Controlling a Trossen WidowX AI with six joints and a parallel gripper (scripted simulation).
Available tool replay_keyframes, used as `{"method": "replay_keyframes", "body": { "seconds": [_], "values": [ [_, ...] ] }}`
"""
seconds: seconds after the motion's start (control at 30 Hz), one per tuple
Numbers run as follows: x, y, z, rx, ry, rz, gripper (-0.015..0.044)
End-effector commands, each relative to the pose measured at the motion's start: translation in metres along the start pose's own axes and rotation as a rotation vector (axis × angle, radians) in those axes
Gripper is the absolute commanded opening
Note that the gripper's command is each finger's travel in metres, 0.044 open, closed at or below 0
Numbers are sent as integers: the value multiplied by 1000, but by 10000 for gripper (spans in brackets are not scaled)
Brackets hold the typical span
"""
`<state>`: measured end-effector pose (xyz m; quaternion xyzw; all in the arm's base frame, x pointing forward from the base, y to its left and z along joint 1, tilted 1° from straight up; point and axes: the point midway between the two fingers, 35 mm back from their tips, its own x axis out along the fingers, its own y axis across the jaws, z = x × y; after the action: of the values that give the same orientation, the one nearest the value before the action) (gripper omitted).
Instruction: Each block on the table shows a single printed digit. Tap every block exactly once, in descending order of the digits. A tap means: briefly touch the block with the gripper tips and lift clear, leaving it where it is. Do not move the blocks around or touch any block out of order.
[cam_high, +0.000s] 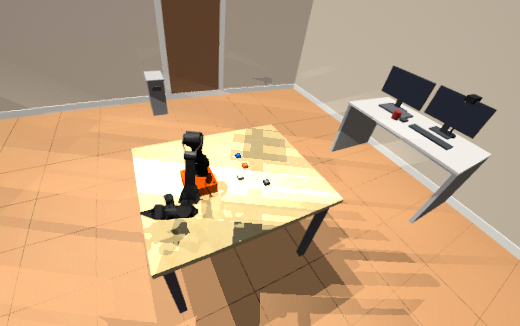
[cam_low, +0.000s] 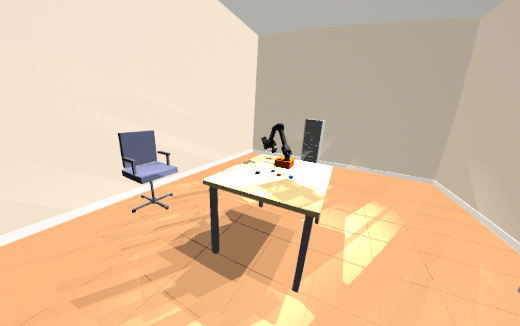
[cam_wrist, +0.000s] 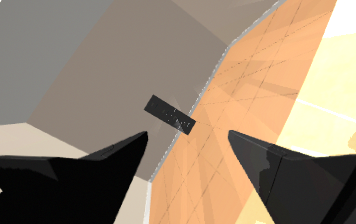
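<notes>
A blue block (cam_high: 238, 155) (cam_low: 291, 177), an orange block (cam_high: 245, 165) (cam_low: 279, 174), a pale grey block (cam_high: 240, 177) and a dark grey block (cam_high: 266, 182) (cam_low: 257, 172) stand apart on the table (cam_high: 300, 192). Their digits are too small to read in the top and exterior views, and no block shows in the wrist view. My gripper (cam_high: 143, 213) (cam_wrist: 187, 134) is open, with nothing between its fingers. It is raised above the table's left side in the top view, on the other side of the arm's base from the blocks, and touches none of them.
The arm's orange base (cam_high: 205, 187) (cam_low: 284, 163) stands on the table beside the blocks. A grey cabinet (cam_high: 157, 95) (cam_low: 313, 140), a white desk (cam_high: 385, 122) with two monitors and a blue chair (cam_low: 137, 150) stand away from the table.
</notes>
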<state>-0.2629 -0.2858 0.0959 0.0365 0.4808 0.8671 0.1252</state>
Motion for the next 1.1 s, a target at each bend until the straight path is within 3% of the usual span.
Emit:
{"method": "replay_keyframes", "body": {
  "seconds": [0.0,0.07,0.27,0.5,0.67,0.8,0.93,1.07],
  "values": [
    [-3,1,-2,-13,14,4,400],
    [-27,8,-17,-119,121,41,400],
    [-150,20,-58,-598,546,281,400],
    [-302,-10,-46,-1163,936,712,400],
    [-392,-54,3,-1549,1129,1110,400],
    [-441,-97,62,-1841,1223,1484,400],
    [-466,-142,134,-2108,1253,1907,400],
    [-463,-183,211,-2335,1204,2371,400]
  ]
}}
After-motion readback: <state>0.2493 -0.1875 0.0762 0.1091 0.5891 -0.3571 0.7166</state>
